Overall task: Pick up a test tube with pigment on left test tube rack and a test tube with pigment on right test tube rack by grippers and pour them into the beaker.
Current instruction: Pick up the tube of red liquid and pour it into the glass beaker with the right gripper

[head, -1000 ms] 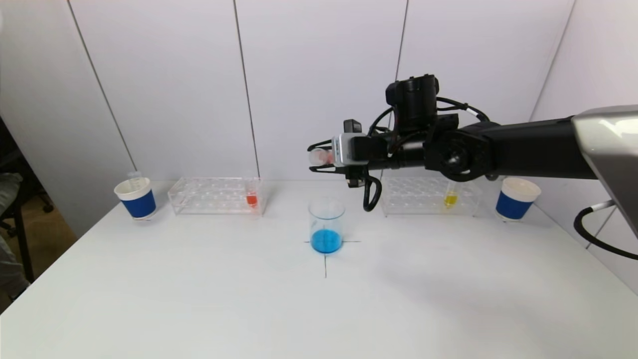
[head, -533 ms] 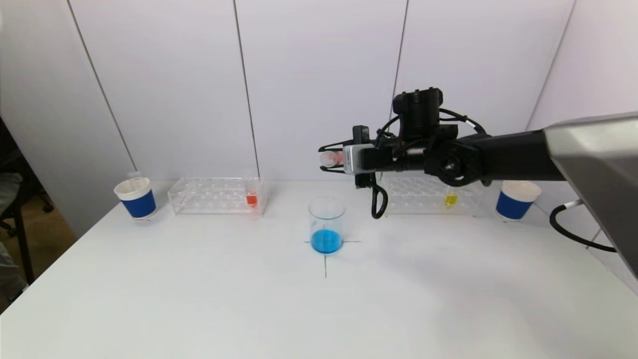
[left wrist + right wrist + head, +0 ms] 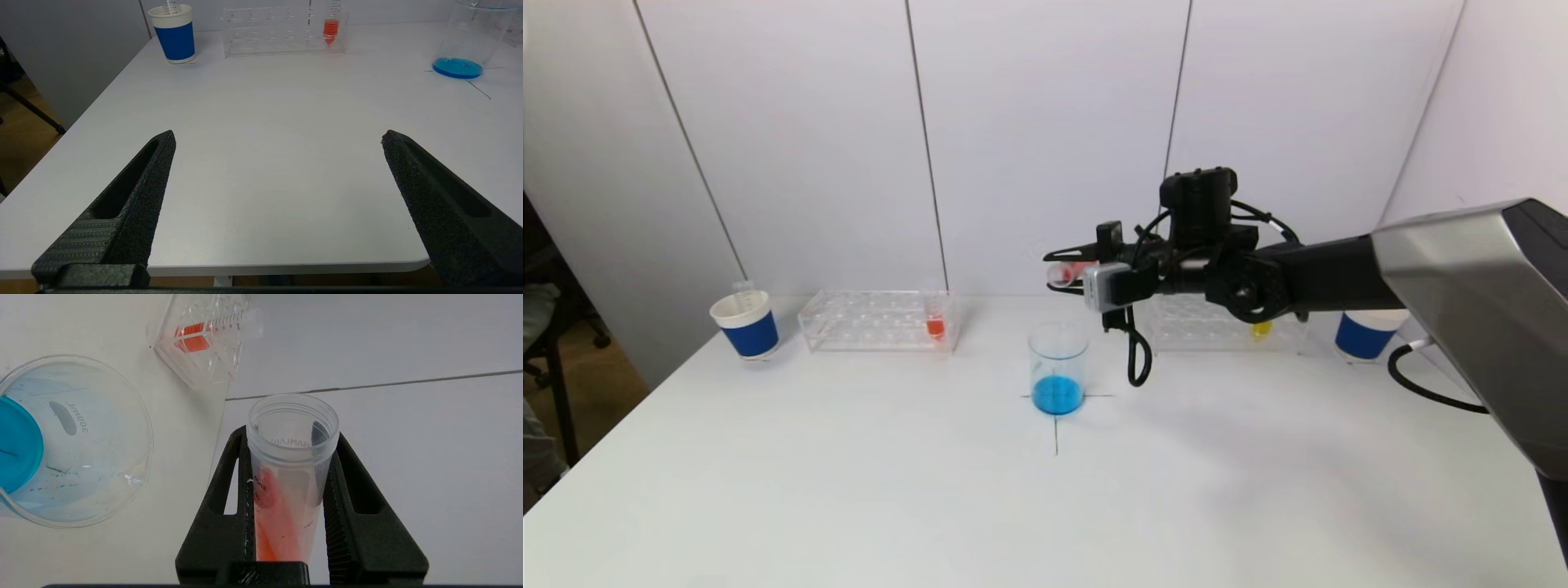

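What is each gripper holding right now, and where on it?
Right gripper clamps a clear plastic test tube with red pigment just below its open mouth. Left gripper holds nothing.

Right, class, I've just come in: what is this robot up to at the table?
The right hand is shut on a tube with red pigment, held nearly level in the air, its open mouth just above and behind the beaker, which already has blue liquid in it. No red is in the beaker yet. The left hand is open and empty, well above the near part of the table. Another red tube waits in the left rack.
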Tool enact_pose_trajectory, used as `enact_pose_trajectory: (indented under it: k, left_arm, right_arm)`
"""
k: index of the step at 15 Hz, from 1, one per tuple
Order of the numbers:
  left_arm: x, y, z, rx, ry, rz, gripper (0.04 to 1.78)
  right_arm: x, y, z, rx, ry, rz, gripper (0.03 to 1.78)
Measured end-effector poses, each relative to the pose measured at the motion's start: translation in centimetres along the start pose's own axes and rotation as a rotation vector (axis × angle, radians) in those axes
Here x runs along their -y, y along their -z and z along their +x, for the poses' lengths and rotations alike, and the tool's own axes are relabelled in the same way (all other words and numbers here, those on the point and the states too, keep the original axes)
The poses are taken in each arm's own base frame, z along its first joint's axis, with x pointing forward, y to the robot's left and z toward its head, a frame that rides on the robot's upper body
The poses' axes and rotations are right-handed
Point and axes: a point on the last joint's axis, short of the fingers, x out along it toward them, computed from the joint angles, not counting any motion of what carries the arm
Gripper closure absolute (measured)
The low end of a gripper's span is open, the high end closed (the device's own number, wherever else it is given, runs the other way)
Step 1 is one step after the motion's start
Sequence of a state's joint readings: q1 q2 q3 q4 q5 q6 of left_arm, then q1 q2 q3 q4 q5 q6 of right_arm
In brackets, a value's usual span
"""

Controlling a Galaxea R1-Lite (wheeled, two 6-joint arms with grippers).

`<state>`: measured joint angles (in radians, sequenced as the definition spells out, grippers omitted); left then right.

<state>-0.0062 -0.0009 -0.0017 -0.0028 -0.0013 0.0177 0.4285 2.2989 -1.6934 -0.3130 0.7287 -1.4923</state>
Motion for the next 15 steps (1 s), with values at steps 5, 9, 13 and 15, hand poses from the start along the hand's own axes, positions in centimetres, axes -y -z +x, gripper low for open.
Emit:
enact_pose_trajectory:
  k: [5, 9, 13, 15]
  left_arm:
    - [0.0, 0.0, 0.0, 0.0, 0.0, 0.0, 0.06]
    - [0.0, 0.0, 0.0, 0.0, 0.0, 0.0, 0.06]
    - [0.0, 0.0, 0.0, 0.0, 0.0, 0.0, 0.06]
    - [0.0, 0.0, 0.0, 0.0, 0.001, 0.001, 0.06]
  right_arm:
    - [-0.5, 0.4, 0.5, 0.028, 0.019, -0.046, 1.28]
    - [-0.9, 1.0, 0.4, 0.03, 0.037, -0.101, 1.28]
    - [-1.2, 1.4, 0.3, 0.025, 0.05, -0.161, 1.28]
    - [-1.5, 1.7, 0.2, 0.02, 0.061, -0.185, 1.28]
